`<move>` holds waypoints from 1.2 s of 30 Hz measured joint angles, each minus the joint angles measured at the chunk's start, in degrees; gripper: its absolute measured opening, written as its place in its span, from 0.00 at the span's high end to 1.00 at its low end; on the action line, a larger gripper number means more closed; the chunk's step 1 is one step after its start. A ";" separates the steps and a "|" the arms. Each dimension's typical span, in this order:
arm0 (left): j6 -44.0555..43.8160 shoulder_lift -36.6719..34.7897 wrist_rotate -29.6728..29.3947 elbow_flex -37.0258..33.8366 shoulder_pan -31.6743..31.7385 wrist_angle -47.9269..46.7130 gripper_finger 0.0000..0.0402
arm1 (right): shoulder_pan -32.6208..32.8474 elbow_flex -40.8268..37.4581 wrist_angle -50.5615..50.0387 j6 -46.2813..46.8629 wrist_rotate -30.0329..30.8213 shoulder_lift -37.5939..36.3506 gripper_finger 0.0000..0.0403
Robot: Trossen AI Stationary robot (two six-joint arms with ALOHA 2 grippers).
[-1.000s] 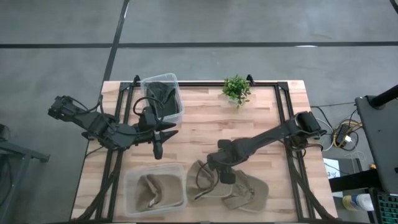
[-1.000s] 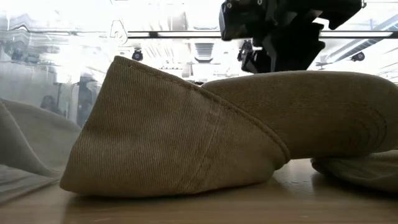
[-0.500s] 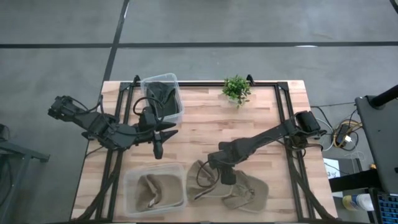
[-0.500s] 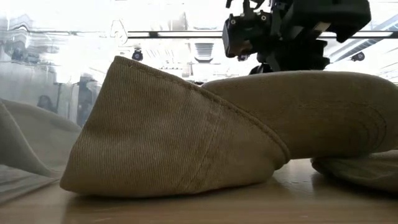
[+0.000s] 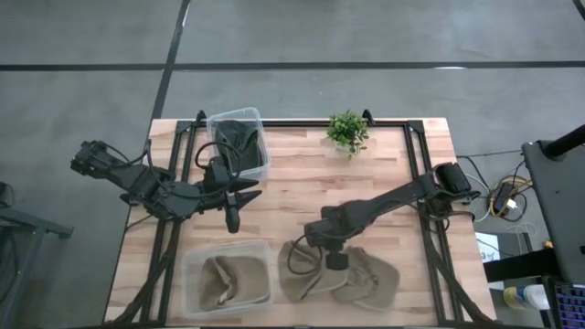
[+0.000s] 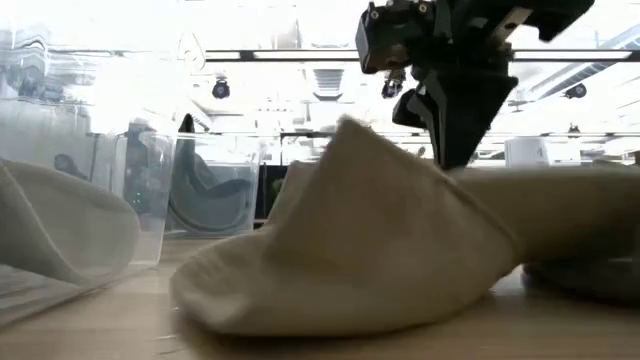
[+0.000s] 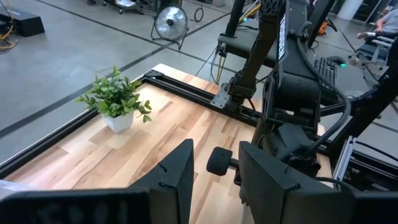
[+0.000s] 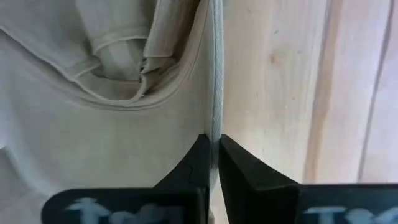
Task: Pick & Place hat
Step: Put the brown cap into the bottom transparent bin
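Observation:
A tan hat (image 5: 303,274) lies crumpled on the wooden table near its front edge, and it fills the low view (image 6: 370,255). My right gripper (image 5: 335,260) stands over it, shut on its edge. A second tan hat (image 5: 375,283) lies beside it toward the table's right, partly under it (image 6: 585,280). My left gripper (image 5: 232,217) hovers open over the table's left half, far from both hats; its fingers (image 7: 177,171) hold nothing. My right gripper pinches a thin edge of the tan hat (image 8: 214,121) between its two fingers (image 8: 193,165). The fingers come from above, pointing down (image 6: 455,140), and the edge runs on straight beyond them. The hat's underside rests on the table; cloth stands up in a peak (image 6: 348,128) beside the fingers.
A clear bin (image 5: 228,279) at the near left holds another tan hat. A second clear bin (image 5: 239,142) at the far left holds a dark one. A small potted plant (image 5: 347,131) stands at the far edge. Black rails (image 5: 416,151) run along the table's sides.
My right gripper has shut on the tan hat's edge. The hat has lost its tall domed shape: it has crumpled and bunched toward the gripper, and its left side has pulled in, uncovering the bins behind it in the low view.

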 joint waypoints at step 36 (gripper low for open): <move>-0.55 0.00 -0.43 0.00 0.02 -0.17 0.70 | -1.20 35.56 -40.62 -2.52 16.72 -1.51 0.97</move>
